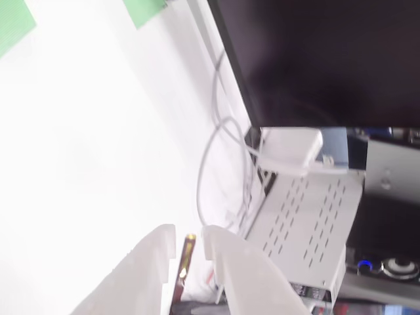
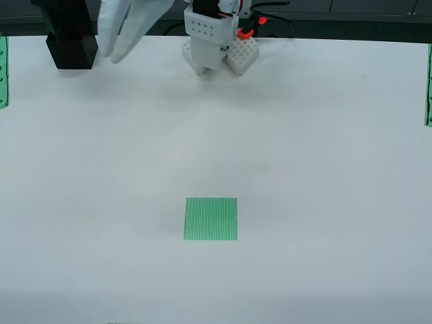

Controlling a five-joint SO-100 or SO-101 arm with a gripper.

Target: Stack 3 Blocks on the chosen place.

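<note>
While the green striped square [image 2: 210, 219] lies bare, the gripper [image 2: 116, 42] hangs open.
Black blocks [image 2: 70, 42] stand stacked just beside its white fingers [image 1: 141, 272].

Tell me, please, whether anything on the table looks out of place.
The blocks stand piled at the far-left edge in the view from above, beside the open gripper, not on the green patch. Nothing looks spilled or damaged.
</note>
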